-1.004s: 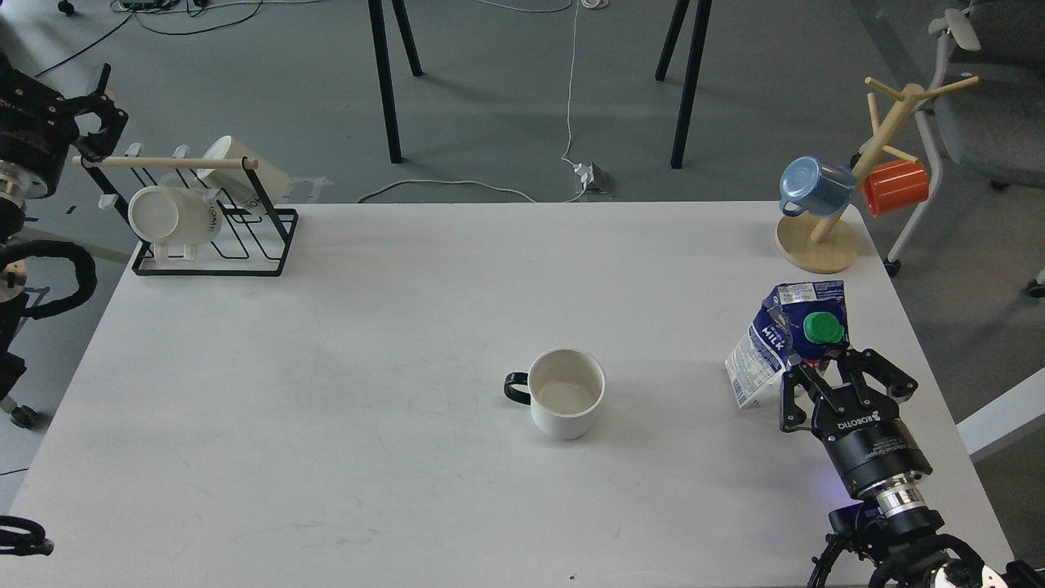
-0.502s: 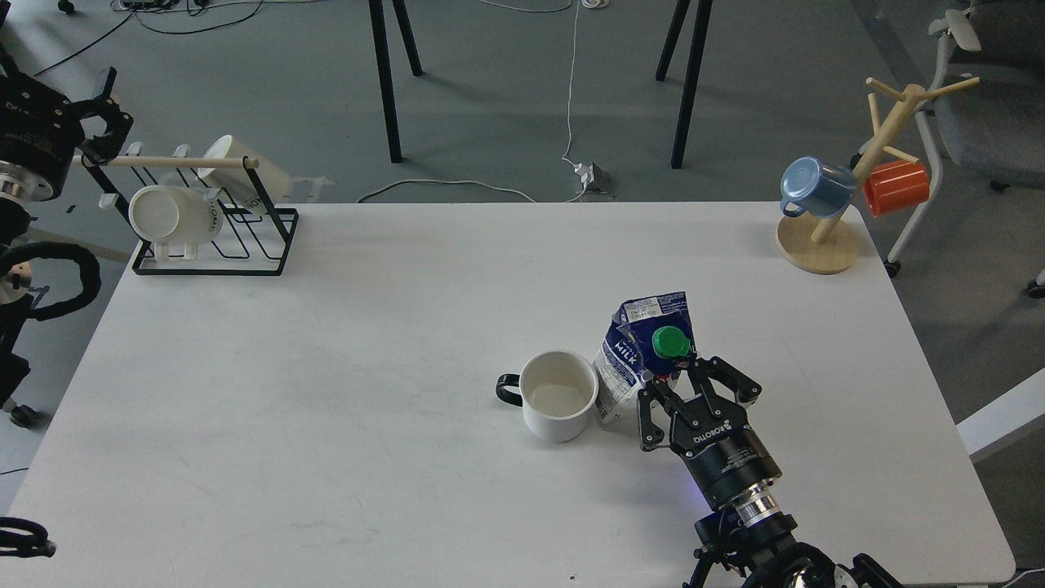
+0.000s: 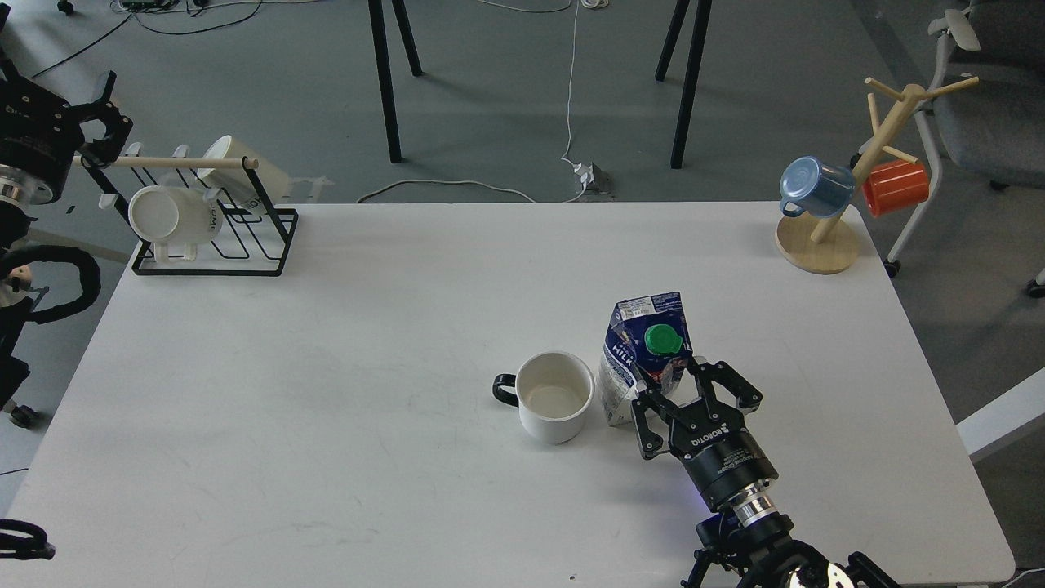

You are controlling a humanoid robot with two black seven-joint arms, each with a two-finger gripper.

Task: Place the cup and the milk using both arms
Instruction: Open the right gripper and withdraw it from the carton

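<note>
The cup (image 3: 553, 395), a squat white mug with a black handle pointing left, stands upright at the table's centre front. The milk carton (image 3: 643, 355), blue and white with a green cap, stands just right of the cup, touching or nearly touching it. My right gripper (image 3: 682, 377) comes in from the bottom right and is opening at the carton's lower right side. My left gripper (image 3: 104, 110) is off the table at the far left, open and empty, beside the wooden rod of the mug rack.
A black wire rack (image 3: 214, 220) with two white mugs stands at the back left corner. A wooden mug tree (image 3: 819, 241) with a blue mug (image 3: 812, 186) and an orange mug (image 3: 896, 186) stands at the back right corner.
My right gripper carried the milk carton from the right side of the table leftward to beside the cup and stood it more upright. The cup shifted slightly left. The left arm barely moved.
</note>
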